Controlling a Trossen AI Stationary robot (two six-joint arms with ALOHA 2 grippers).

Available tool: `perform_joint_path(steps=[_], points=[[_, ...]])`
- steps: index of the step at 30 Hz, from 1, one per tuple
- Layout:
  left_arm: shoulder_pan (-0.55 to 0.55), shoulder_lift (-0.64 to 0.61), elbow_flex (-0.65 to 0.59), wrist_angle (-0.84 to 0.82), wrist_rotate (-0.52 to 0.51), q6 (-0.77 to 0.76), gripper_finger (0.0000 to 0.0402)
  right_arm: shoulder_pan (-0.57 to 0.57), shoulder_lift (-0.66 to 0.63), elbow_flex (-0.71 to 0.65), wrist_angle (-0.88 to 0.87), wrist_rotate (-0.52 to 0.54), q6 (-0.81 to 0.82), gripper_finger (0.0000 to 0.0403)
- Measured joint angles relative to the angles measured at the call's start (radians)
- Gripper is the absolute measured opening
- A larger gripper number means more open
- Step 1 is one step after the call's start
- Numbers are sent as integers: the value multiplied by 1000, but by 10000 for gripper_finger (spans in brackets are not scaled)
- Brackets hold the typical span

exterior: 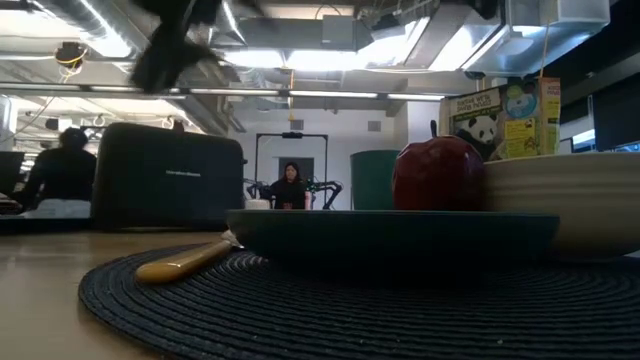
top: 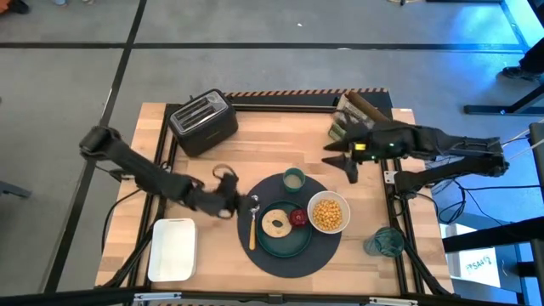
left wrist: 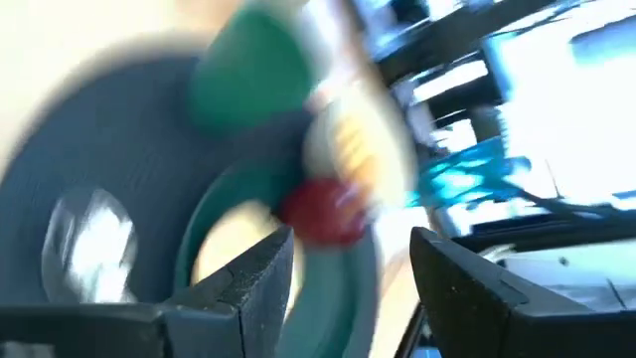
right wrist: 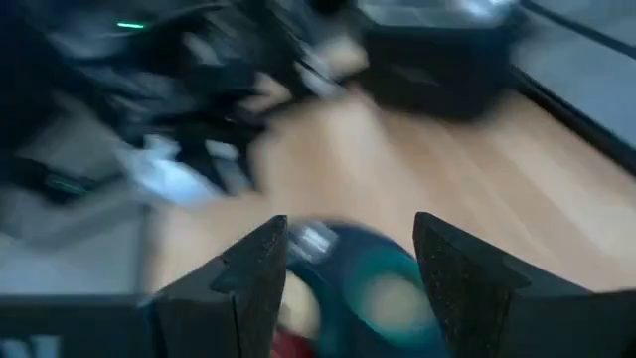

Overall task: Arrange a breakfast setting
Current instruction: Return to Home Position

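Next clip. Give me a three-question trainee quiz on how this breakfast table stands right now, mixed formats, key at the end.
1. True or false: the spoon lies on the dark mat, on the left arm's side of the teal plate.
2. What shares the plate with the bagel? A red fruit; B green cup; C toaster.
3. Fill in: the left gripper and right gripper are both ___, holding nothing.
Key: 1 true; 2 A; 3 open.

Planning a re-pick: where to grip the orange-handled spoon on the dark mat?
Mid-handle, from straight above, jaws across the handle's width. The orange-handled metal spoon lies flat on the dark round woven mat, close beside the teal round plate, so a side approach looks cramped.
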Motion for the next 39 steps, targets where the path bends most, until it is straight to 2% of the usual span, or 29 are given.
perform_joint_path(steps=[4, 7, 9, 11, 12, 15, 17, 21, 25, 28, 31, 35, 39], points=[[65, -144, 0, 165, -27, 444, 189, 4, -95, -218, 438, -150, -2, 195], [104, -245, 0, 343, -12, 857, 165, 44, -129, -344, 745, -150, -4, 145], [132, -309, 2, 394, 15, 1062, 138, 62, -142, -381, 818, -129, -7, 87], [171, -368, 2, 375, 39, 1159, 105, 62, -159, -388, 764, -110, -24, 28], [194, -395, 2, 344, 57, 1179, 86, 62, -171, -388, 723, -112, -39, 15], [274, -458, 1, 231, 141, 1181, 24, 60, -222, -388, 609, -105, -85, 19], [323, -481, 1, 178, 226, 1185, 8, 58, -266, -388, 553, -84, -130, 10], [362, -525, -15, 150, 302, 1272, 2, 58, -386, -387, 471, -69, -190, 6], [382, -598, -137, 196, 314, 1338, 1, 58, -504, -445, 433, -67, -209, 1], [400, -668, -274, 270, 346, 1291, 1, 58, -591, -551, 493, -3, -177, 1], [411, -761, -383, 226, 396, 1311, 2, 57, -644, -683, 598, -11, -107, 2], [410, -843, -486, 174, 440, 1324, 2, 59, -675, -807, 674, -50, -106, 1], [410, -941, -547, 181, 436, 1315, 2, 58, -691, -863, 687, 12, -122, 0]])
